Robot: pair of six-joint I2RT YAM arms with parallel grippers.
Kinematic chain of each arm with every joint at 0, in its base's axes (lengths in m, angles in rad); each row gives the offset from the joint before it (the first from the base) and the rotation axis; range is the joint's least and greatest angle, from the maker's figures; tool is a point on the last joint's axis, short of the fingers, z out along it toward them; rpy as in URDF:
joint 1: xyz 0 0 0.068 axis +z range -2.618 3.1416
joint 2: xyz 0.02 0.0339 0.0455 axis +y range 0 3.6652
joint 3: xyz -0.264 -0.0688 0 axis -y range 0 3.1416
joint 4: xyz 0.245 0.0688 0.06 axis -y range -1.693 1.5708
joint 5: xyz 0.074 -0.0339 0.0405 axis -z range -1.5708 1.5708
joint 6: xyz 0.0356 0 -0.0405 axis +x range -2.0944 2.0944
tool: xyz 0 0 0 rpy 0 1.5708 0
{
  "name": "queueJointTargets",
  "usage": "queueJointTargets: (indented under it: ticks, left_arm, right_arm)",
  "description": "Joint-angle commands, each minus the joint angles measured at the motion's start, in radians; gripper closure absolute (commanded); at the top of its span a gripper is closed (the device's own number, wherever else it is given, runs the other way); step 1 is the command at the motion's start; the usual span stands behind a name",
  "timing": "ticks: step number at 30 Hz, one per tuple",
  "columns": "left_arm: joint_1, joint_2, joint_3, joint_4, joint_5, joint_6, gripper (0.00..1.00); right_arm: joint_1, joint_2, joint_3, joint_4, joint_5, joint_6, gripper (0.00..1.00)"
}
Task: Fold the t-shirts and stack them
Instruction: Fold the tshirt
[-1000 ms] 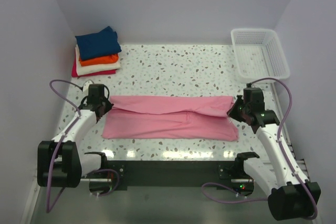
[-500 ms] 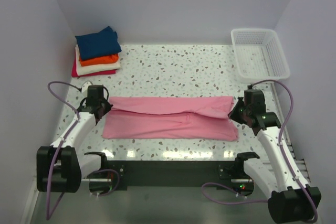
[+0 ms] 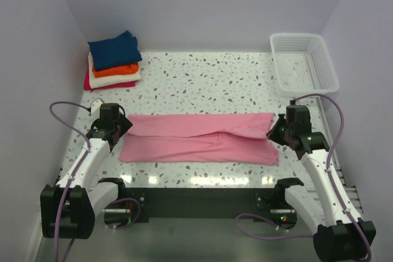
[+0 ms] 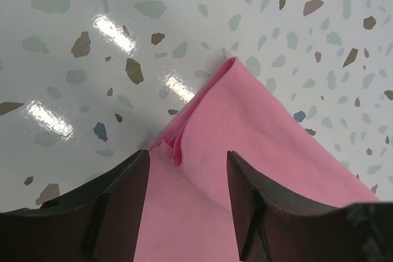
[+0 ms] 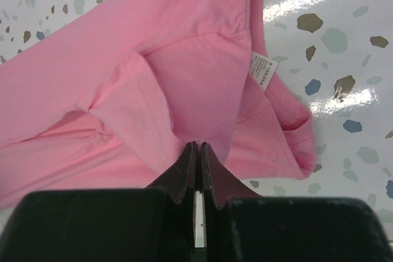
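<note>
Where the pink t-shirt (image 3: pixel 199 139) lies: flat on the speckled bench (image 3: pixel 209 78), folded into a long band running left to right, with its far edge turned over toward the near edge.
Left pincer (image 3: pixel 121 128): at the pink t-shirt's left end, released. Its two dark fingers (image 4: pixel 116 200) stand apart, the shirt's pointed corner shows between them, and neither finger pinches the cloth.
Left corner: a small raised crease in the pink t-shirt just ahead of the left finger, with glossy bench beyond the cloth's tip.
Right pincer (image 3: pixel 273 132): at the pink t-shirt's right end, clenched on a thin fold of the cloth. Creases in the fabric run in toward the closed tips.
Neck label (image 5: pixel 261 70): white and printed, on the pink t-shirt just beyond the clenched tips and to their right, beside a stitched hem.
Right end: rumpled, with a rolled edge of the pink t-shirt touching the bench.
Folded stack (image 3: pixel 113 65): well beyond the pink t-shirt's left end and apart from it. The navy blue t-shirt (image 3: pixel 113 49) is on top, then the orange t-shirt (image 3: pixel 116 70), the cream-white t-shirt (image 3: pixel 101 79) and the red t-shirt (image 3: pixel 107 85) at the bottom.
Basket (image 3: pixel 277 65): white mesh, well beyond the pink t-shirt's right end and not touching it.
</note>
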Motion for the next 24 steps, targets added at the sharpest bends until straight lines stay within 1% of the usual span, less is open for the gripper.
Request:
queueJointTargets:
  ticks: [1, 4, 7, 11, 14, 15, 17, 18, 20, 22, 24]
  left_arm:
    - [0.007, 0.008, 0.058, 0.02, 0.005, 0.016, 0.42]
    - [0.006, 0.052, 0.07, 0.051, 0.085, 0.04, 0.44]
    - [-0.011, 0.083, 0.055, 0.091, 0.147, 0.047, 0.51]
    - [-0.08, 0.129, 0.055, 0.151, 0.165, 0.049, 0.53]
    - [-0.117, 0.173, 0.081, 0.152, 0.147, 0.052, 0.54]
    - [-0.131, 0.183, 0.089, 0.154, 0.145, 0.052, 0.54]
    - [-0.14, 0.2, 0.086, 0.172, 0.156, 0.052, 0.54]
    - [-0.146, 0.203, 0.084, 0.178, 0.173, 0.052, 0.54]
    - [-0.161, 0.212, 0.086, 0.198, 0.193, 0.053, 0.54]
    - [-0.175, 0.223, 0.093, 0.217, 0.229, 0.061, 0.54]
    - [-0.203, 0.233, 0.104, 0.235, 0.28, 0.075, 0.54]
  right_arm:
    - [0.0, -0.01, -0.005, 0.003, -0.018, 0.007, 1.0]
    - [0.0, -0.005, -0.007, 0.015, -0.04, 0.004, 1.0]
    - [0.0, 0.007, -0.013, 0.04, -0.04, 0.001, 1.0]
    - [0.0, 0.044, -0.033, 0.072, -0.049, -0.005, 1.0]
    - [0.0, 0.071, -0.059, 0.098, -0.063, -0.003, 1.0]
    - [0.0, 0.074, -0.063, 0.103, -0.067, -0.003, 0.98]
    - [0.0, 0.07, -0.082, 0.109, -0.067, 0.001, 0.88]
    - [0.0, 0.065, -0.088, 0.11, -0.067, 0.0, 0.67]
    - [0.0, 0.054, -0.097, 0.11, -0.07, 0.001, 0.51]
    - [0.0, 0.048, -0.091, 0.11, -0.072, 0.006, 0.44]
    - [0.0, 0.051, -0.076, 0.113, -0.072, 0.006, 0.44]
